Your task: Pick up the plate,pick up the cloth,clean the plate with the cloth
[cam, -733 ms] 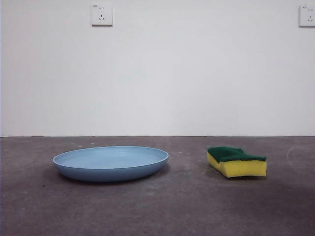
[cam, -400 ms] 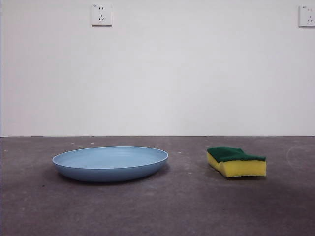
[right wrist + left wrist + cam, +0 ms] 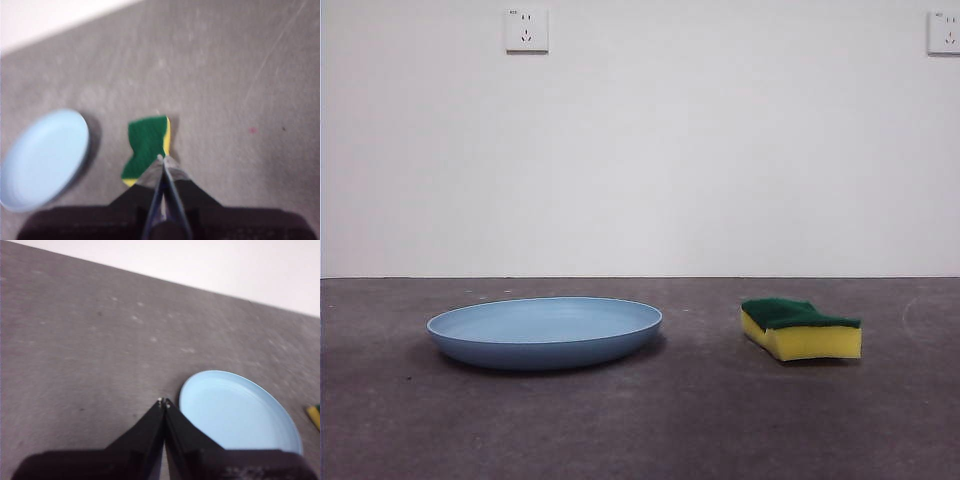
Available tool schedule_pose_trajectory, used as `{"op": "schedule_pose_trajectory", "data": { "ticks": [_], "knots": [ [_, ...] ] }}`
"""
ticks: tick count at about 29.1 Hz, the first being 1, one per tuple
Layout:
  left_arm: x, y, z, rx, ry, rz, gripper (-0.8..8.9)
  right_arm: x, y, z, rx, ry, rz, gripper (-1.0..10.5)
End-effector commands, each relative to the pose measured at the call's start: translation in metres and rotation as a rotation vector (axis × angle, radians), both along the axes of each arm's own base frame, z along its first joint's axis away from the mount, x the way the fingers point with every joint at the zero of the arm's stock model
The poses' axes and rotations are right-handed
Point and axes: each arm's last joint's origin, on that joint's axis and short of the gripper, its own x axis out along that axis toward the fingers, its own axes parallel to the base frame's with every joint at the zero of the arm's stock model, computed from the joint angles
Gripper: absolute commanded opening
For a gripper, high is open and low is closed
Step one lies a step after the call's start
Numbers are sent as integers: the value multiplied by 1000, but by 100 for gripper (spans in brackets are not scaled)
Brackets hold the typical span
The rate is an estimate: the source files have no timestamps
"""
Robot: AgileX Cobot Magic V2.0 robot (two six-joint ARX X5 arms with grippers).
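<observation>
Broadly, a dark grey table (image 3: 640,420) stretches under everything, mottled with pale specks and backed by a white wall (image 3: 640,150) that carries two sockets, one (image 3: 526,30) above the plate and one (image 3: 944,32) at the far edge beyond the sponge.

Next in size, the plate (image 3: 545,332) sits flat on the table, light blue, round and shallow, its inside bare. It serves as the landmark. In the front view no arm shows near it.

Beside the plate, well apart from its rim with bare table between, lies the cloth (image 3: 801,328), which is a block of yellow foam with a dark green scouring layer facing up and a wavy, waisted outline. It rests flat on the table and nothing touches it.

Above the table well away from the plate hangs the left gripper (image 3: 163,402), its two black jaws pressed together to a single tip with nothing between them; the tip appears just outside the plate (image 3: 240,412) edge in its wrist view.

Farther from the plate, away from the sponge, hangs the right gripper (image 3: 161,158), blurred in its wrist view, its jaws likewise drawn together and empty, the tip overlapping the near end of the cloth (image 3: 146,145) in that picture. The plate (image 3: 42,157) shows off to one side of it.
</observation>
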Motion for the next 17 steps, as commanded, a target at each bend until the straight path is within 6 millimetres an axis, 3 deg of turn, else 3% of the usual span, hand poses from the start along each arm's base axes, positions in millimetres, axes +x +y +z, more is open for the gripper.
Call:
{"op": "schedule_pose_trajectory", "data": {
  "ticks": [1,6,11,13,14,15,16,17],
  "knots": [
    [15,0,16,75,49,-48,-7,17,1,14,-96,79,63,-8],
    [46,0,31,172,204,-101,-7,46,3,29,-178,206,132,-2],
    [81,-3,27,150,434,-188,-3,71,5,32,-198,294,157,19],
    [95,-5,21,106,479,-248,7,76,6,30,-198,308,158,185],
    [100,-6,18,75,483,-287,71,77,6,29,-197,311,158,271],
    [105,-8,16,38,479,-313,200,77,6,29,-198,311,158,322],
    [110,-9,14,4,475,-311,327,77,6,29,-198,311,158,325],
    [113,-11,13,-16,466,-302,367,77,6,29,-197,311,158,325]
  ]
}}
